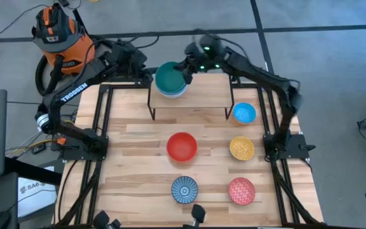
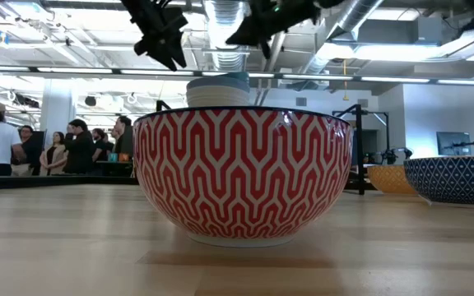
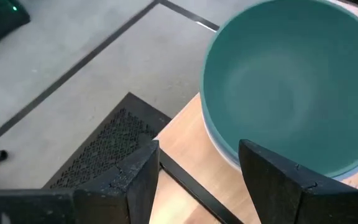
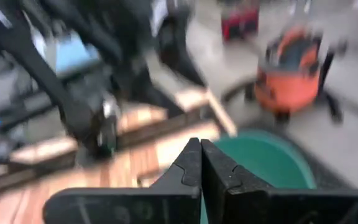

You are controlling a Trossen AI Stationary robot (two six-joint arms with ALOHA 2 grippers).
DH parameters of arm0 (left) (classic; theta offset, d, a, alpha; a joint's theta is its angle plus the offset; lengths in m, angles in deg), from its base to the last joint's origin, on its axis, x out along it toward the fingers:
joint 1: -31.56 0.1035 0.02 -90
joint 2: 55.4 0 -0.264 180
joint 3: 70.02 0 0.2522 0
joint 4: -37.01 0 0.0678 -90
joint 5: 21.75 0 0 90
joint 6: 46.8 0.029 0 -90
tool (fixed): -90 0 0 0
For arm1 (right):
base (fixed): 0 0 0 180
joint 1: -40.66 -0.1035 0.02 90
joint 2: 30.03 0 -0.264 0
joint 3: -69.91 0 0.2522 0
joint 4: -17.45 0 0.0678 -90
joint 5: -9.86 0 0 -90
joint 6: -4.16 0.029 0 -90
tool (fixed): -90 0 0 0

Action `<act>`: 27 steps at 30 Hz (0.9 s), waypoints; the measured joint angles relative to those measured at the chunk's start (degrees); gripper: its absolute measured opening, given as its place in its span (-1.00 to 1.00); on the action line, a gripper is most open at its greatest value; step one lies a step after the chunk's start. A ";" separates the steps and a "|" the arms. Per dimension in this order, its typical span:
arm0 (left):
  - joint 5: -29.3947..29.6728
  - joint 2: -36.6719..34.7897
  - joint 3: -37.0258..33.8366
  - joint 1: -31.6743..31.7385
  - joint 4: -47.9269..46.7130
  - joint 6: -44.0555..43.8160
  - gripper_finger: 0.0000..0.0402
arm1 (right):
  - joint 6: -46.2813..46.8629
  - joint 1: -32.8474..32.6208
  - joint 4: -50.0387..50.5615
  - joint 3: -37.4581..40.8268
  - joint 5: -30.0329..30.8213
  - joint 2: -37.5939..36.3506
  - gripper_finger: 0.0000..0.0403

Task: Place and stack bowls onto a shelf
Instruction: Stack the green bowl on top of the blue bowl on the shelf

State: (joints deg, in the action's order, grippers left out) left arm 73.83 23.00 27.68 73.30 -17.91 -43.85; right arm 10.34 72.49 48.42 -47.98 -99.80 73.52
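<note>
Teal green bowl [image 1: 169, 77] tops a stack of bowls at the far-left corner of the shelf [image 1: 199, 95]; a pale blue bowl rim [image 1: 172, 92] shows beneath it. Five bowls stand loose on the desk [image 1: 132, 152]: blue bowl [image 1: 244, 113] just right of the shelf, red bowl [image 1: 182, 145], yellow speckled bowl [image 1: 241, 148], patterned blue bowl [image 1: 184, 189], pink-red speckled bowl [image 1: 241, 191] nearest. Left gripper [image 3: 197, 168] beside the stack on its left, fingers apart, holding nothing. Right gripper [image 4: 200, 158] just right of the stack, fingers pressed together, empty.
</note>
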 joint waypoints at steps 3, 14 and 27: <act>-1.63 -2.20 -2.71 0.61 3.06 1.30 0.02 | 2.00 1.39 -13.49 11.34 0.04 -4.90 -0.88; -16.98 -1.65 -6.38 1.34 18.63 14.39 0.02 | 3.03 4.97 -30.33 23.87 -3.58 -2.06 -0.91; -16.89 2.31 -6.44 3.02 17.63 12.85 0.02 | 2.64 4.34 -28.19 23.89 -4.43 -1.44 -0.90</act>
State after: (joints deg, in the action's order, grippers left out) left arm 56.94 25.31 21.23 76.32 -0.28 -31.01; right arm 12.98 76.82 20.22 -24.09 -104.23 72.08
